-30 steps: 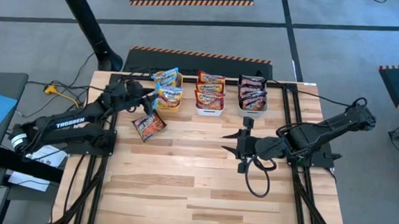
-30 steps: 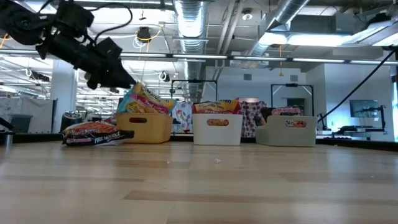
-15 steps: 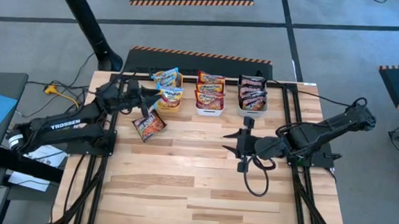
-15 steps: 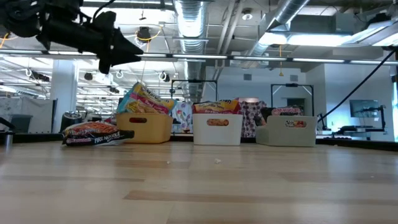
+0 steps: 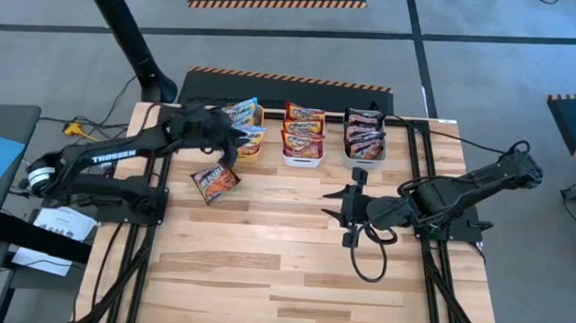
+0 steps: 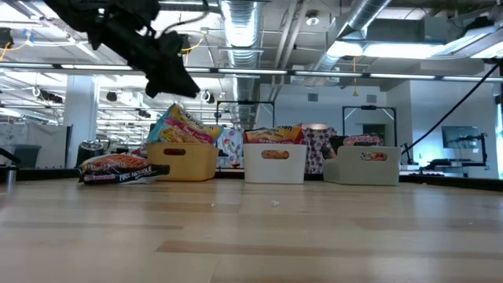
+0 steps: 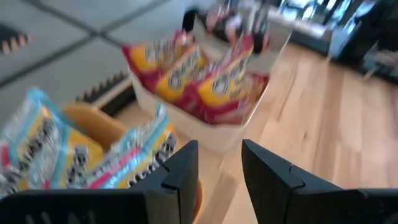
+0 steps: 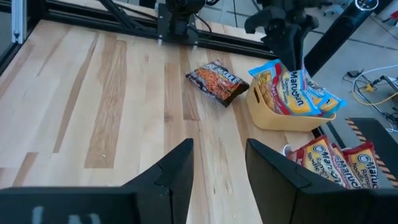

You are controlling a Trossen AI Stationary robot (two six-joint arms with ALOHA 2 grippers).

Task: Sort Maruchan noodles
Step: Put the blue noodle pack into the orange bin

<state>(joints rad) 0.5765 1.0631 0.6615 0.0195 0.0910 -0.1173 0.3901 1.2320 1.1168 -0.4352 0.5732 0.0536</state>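
Three bins stand in a row at the table's far edge. The orange bin [image 5: 246, 149] holds yellow-and-blue Maruchan noodles packets [image 5: 242, 114] that stick up over its rim. The white bin [image 5: 301, 154] holds red-orange packets [image 5: 304, 124], and the grey bin [image 5: 365, 154] holds dark ones [image 5: 365, 131]. One dark red-black packet [image 5: 215, 181] lies flat on the table, near and left of the orange bin. My left gripper [image 7: 219, 165] hovers open above the orange bin's near side [image 5: 235, 145], holding nothing. My right gripper [image 5: 347, 211] waits open over the table's middle.
A black cable loop [image 5: 369, 259] hangs from my right arm just near the gripper. Dark frame rails [image 5: 421, 190] run along the table's left and right sides. The near half of the wooden table [image 5: 280, 291] is bare board.
My left gripper has risen and gone toward the table's right edge, from beside the loose dark packet to above the orange bin's near side. It tipped up toward level on the way and now slants down again. The packet has stayed where it lay.
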